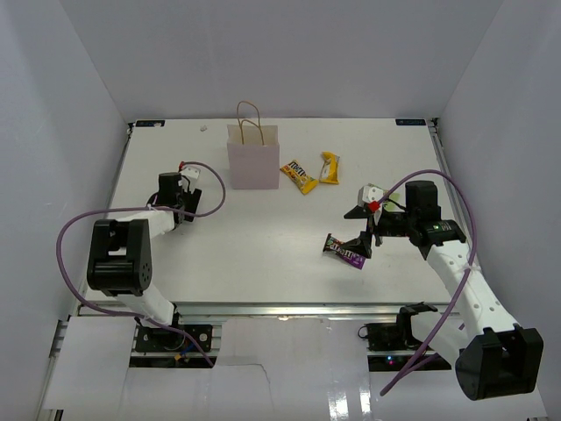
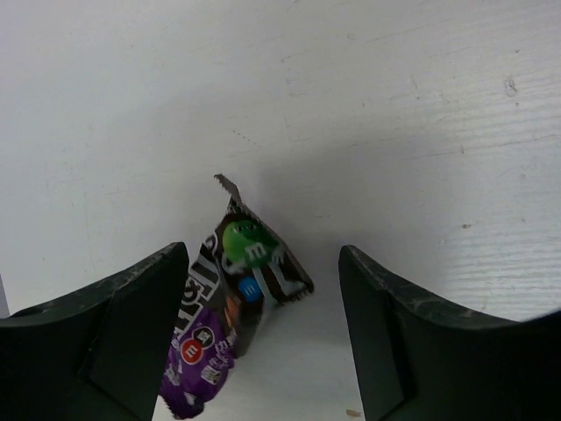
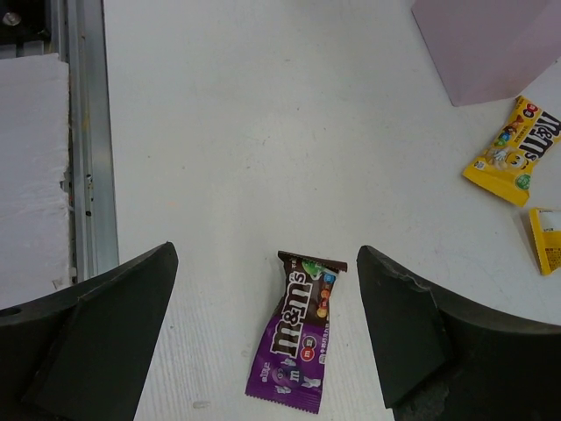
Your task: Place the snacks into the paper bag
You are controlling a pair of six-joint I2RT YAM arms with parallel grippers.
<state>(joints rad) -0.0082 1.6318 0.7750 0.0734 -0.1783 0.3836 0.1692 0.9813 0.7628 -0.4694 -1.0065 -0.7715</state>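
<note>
Left arm (image 1: 140,219) and right arm (image 1: 460,274): white link shells, boxy black joint housings. One purple cable per arm, left cable (image 1: 63,241), right cable (image 1: 429,173). White camera block (image 1: 371,192) with a red mark at the right wrist. Jaws: matte black, broad, wedge-shaped plates.

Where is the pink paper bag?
In the top view the paper bag stands upright at the far side of the table, a little left of the middle, with a yellow packet lying just to its right.
</note>
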